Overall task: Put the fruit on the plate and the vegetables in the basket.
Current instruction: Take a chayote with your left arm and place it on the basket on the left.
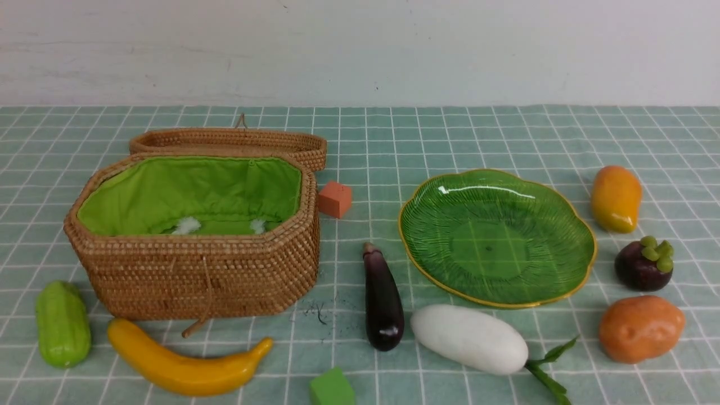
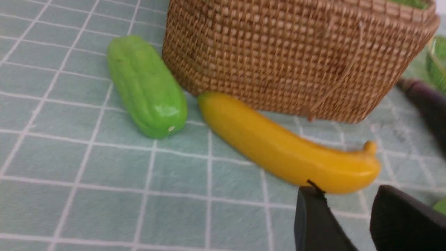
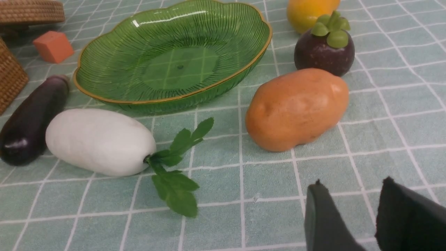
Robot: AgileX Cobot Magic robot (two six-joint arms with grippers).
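It looked like a staged robot test bench, not a home or kitchen. A teal checked cloth (image 1: 394,140) covered the table up to a bare white wall (image 1: 360,45). Just ahead of the left pincer (image 2: 346,195) lay a glossy, toy-like banana (image 2: 289,153). Ahead of the right pincer (image 3: 352,188) sat a plastic-looking potato (image 3: 296,108), and far beyond it a plain orange cube (image 3: 53,46).

woven wicker basket (image 1: 197,275), glossy glass plate (image 1: 498,239), matt potato (image 1: 641,329)
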